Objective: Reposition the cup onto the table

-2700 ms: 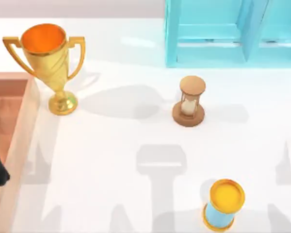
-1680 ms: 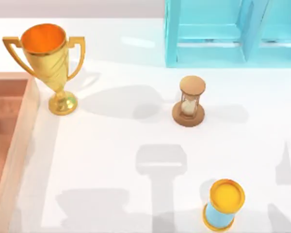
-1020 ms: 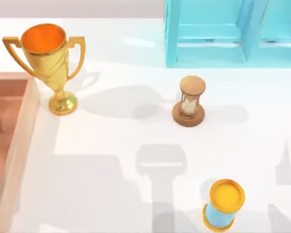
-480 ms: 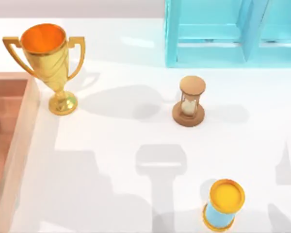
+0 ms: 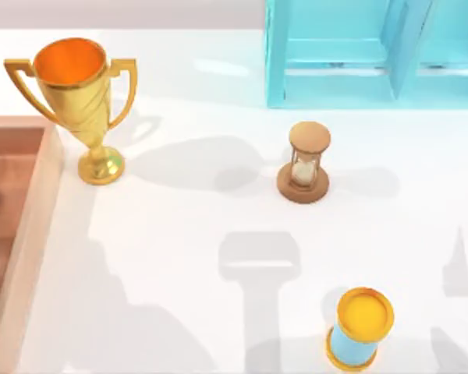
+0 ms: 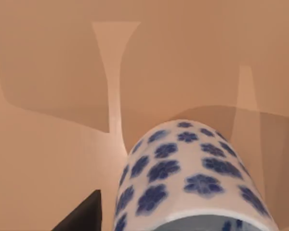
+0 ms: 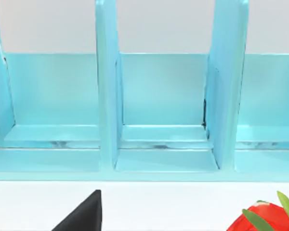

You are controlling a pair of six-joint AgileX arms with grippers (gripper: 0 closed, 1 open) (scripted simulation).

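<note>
One change you can check from above: the dark left arm that stood over the tray [image 5: 31, 226] 2.7 s ago is gone from the top view, and the shadow on the table [image 5: 218, 218] beside the tray has shifted. Your left wrist view has the cup [image 6: 192, 178], white with blue flowers, close before the left gripper above the tray's brown floor. You cannot tell either gripper's finger state.

A: Cup [image 6: 192, 178]?
B: White, blue flower speckles. Tray [image 5: 19, 234] reddish-brown, pale rim.
A: Worktop [image 5: 179, 226]?
B: Glossy white. Trophy [image 5: 74, 101] gold, orange inside. Hourglass [image 5: 306, 164] brown. Cylinder [image 5: 359, 331] light blue, yellow top. Far shelf [image 5: 351, 54] turquoise.
</note>
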